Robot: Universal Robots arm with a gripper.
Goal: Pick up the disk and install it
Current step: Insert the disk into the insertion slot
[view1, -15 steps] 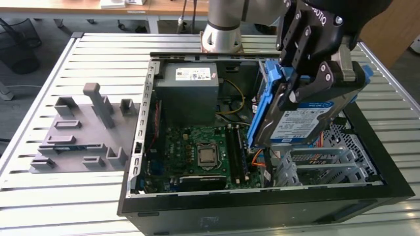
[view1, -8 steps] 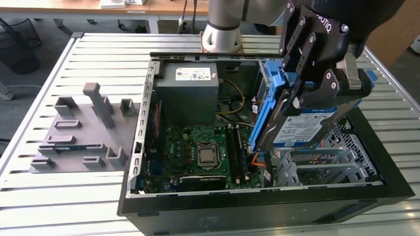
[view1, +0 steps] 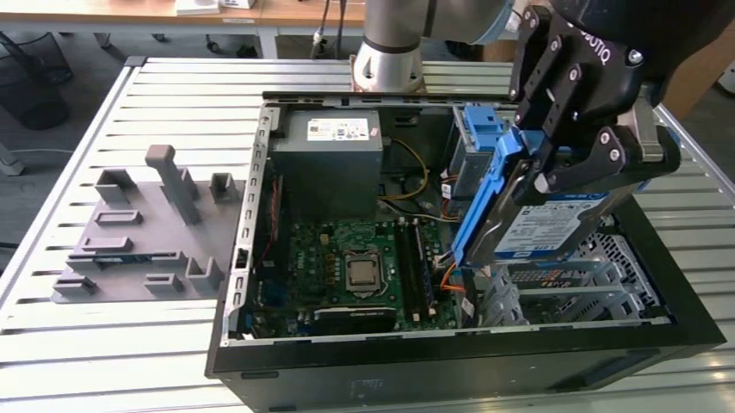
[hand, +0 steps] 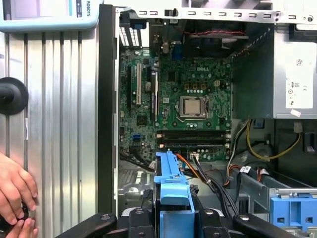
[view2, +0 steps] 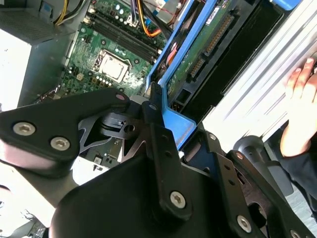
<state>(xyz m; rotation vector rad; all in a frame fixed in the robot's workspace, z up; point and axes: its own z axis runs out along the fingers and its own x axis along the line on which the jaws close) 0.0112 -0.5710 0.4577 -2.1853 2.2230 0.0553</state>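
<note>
1. A slatted metal table point(view1: 115, 344) is filling most of the exterior view, and its pale ribs are catching soft, even light.
2. A grey floor point(view1: 92, 86) is showing past the table's edge, on the exterior view's left.
3. A wooden desk point(view1: 287, 10) with white legs is standing behind the table's far edge.
4. A black mesh bin point(view1: 29, 95) is sitting on the floor near the table's far corner.
5. A white cable point(view1: 34, 153) is lying on the floor between the bin and the table's edge.
</note>
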